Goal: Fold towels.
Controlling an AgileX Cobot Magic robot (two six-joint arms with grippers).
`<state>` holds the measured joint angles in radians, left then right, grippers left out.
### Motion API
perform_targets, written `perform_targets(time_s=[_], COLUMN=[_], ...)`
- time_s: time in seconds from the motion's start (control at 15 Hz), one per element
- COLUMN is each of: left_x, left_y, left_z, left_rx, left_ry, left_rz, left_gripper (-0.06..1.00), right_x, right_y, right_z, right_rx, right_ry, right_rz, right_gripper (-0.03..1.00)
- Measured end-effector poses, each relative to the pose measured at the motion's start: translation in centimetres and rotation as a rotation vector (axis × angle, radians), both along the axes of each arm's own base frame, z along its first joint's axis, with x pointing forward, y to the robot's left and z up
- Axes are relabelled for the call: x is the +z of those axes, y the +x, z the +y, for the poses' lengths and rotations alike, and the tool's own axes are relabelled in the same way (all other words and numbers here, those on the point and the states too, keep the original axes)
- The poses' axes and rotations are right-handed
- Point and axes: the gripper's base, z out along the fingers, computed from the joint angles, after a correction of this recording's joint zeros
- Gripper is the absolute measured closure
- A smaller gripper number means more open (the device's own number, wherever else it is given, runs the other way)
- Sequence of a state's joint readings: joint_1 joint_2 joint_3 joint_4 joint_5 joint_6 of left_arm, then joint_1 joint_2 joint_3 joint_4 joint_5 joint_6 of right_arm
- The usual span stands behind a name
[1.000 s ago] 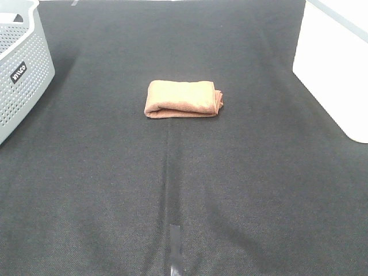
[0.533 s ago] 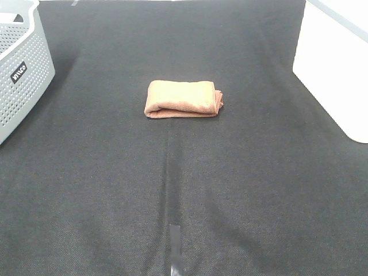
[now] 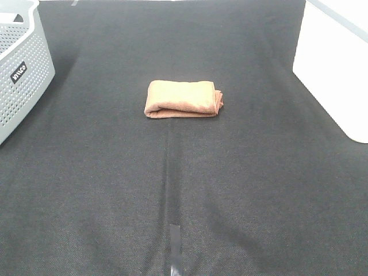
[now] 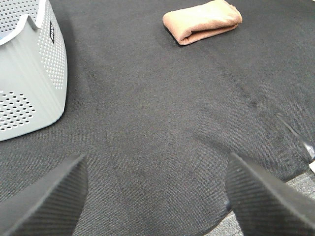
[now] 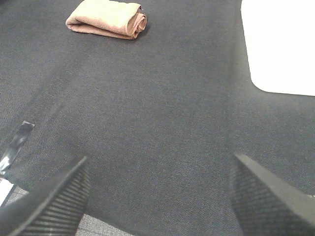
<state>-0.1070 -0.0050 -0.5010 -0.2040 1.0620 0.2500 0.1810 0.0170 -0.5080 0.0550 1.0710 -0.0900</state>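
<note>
The reddish-brown towel (image 3: 183, 99) lies folded into a small thick rectangle on the black table cloth, a little behind the middle. It also shows in the left wrist view (image 4: 203, 21) and in the right wrist view (image 5: 108, 18). Neither arm shows in the exterior high view. My left gripper (image 4: 157, 196) is open and empty, well away from the towel near the front of the table. My right gripper (image 5: 157, 194) is open and empty too, also far from the towel. No tag shows on the towel.
A grey perforated basket (image 3: 20, 69) stands at the back left, also in the left wrist view (image 4: 29, 69). A white bin (image 3: 336, 63) stands at the right edge, also in the right wrist view (image 5: 278, 44). A strip of tape (image 3: 174, 241) lies near the front.
</note>
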Motion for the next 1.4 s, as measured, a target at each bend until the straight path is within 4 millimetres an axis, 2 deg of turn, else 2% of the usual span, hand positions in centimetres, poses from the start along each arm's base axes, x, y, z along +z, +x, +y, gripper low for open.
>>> perform_targets(time_s=[0.4, 0.73, 1.0, 1.4], left_x=[0.00, 0.01, 0.01, 0.01], left_y=[0.01, 0.23, 0.23, 0.23], left_z=[0.00, -0.10, -0.10, -0.10], left_rx=[0.005, 0.140, 0.144, 0.144], left_ry=[0.000, 0.000, 0.000, 0.000], left_rz=[0.000, -0.001, -0.001, -0.001], left_gripper=[0.20, 0.20, 0.20, 0.20], right_x=[0.00, 0.00, 0.00, -0.11], right_y=[0.00, 0.03, 0.06, -0.22], right_z=[0.00, 0.07, 0.15, 0.18], right_rx=[0.000, -0.083, -0.171, -0.170], right_ry=[0.000, 0.000, 0.000, 0.006], right_rz=[0.000, 0.000, 0.000, -0.022], right_gripper=[0.24, 0.24, 0.24, 0.24])
